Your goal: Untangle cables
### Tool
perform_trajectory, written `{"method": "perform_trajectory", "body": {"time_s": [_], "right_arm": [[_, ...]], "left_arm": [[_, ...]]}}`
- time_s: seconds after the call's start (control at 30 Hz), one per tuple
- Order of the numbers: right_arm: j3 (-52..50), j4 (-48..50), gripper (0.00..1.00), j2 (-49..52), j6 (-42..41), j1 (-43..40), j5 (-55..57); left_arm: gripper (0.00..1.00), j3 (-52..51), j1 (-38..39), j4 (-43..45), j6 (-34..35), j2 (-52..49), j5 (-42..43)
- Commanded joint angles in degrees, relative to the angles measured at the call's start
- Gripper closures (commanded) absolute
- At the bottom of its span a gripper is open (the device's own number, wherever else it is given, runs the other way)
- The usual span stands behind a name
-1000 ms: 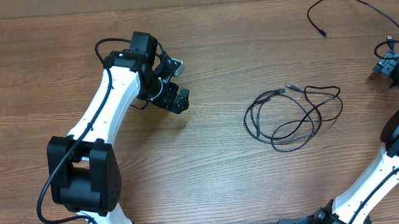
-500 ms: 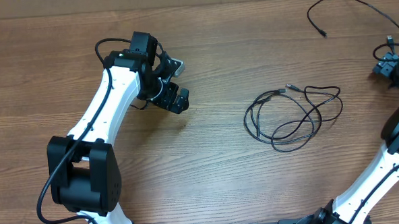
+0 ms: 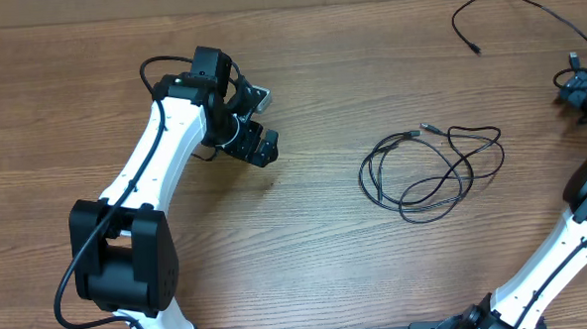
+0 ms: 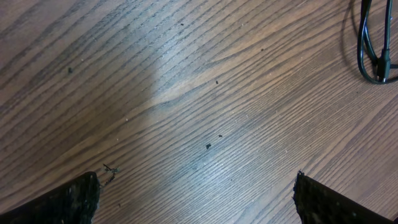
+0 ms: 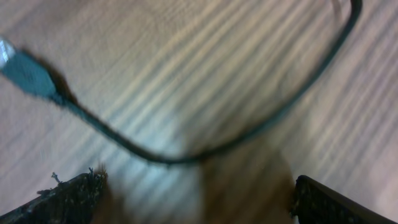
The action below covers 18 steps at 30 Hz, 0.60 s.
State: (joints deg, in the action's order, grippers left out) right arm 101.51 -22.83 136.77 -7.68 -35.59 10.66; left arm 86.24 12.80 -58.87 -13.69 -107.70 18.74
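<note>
I judge one thin black cord [image 3: 505,6] already freed, lying up-right of the looped black cable bundle [image 3: 431,173]. My right gripper [image 5: 196,193] is down at the table by that cord, fingers wide and seemingly empty, though the view's blurred. My left gripper [image 4: 196,193], wide and empty, sits left of the bundle. Next, pinch its plug end [image 3: 426,126].

You find the coiled cable [image 3: 433,171] lying flat on the desk [image 3: 308,273], a little right of the middle. The second cable [image 3: 454,21] lies at the far right corner, well apart from the coil. The left arm [image 3: 159,155] reaches over the left half of the desk, and the left jaws are well apart from the coil, on its left. The right arm [image 3: 585,211] stands along the right edge, with the right jaws near the second cable. In your right wrist view, a stretch of cable [image 5: 168,160] with its plug [image 5: 25,71] lies on the desk just beyond the jaws.
</note>
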Motion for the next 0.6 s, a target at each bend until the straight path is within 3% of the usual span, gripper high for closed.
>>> {"method": "perform_trajectory", "body": {"time_s": [0.0,0.37,0.57], "right_arm": [[-1.1,2.3,0.00,6.4,0.7,-0.2,-0.6],[-1.0,20.3,0.00,14.7,-5.9,-0.2,-3.1],[-1.0,27.8,0.05,15.7,-6.0,-0.2,-7.8]], "left_arm": [[0.00,0.0,0.7,0.0,0.2,-0.7,-0.1],[0.01,0.0,0.7,0.0,0.2,-0.7,-0.1],[0.00,0.0,0.7,0.0,0.2,-0.7,-0.1]]}}
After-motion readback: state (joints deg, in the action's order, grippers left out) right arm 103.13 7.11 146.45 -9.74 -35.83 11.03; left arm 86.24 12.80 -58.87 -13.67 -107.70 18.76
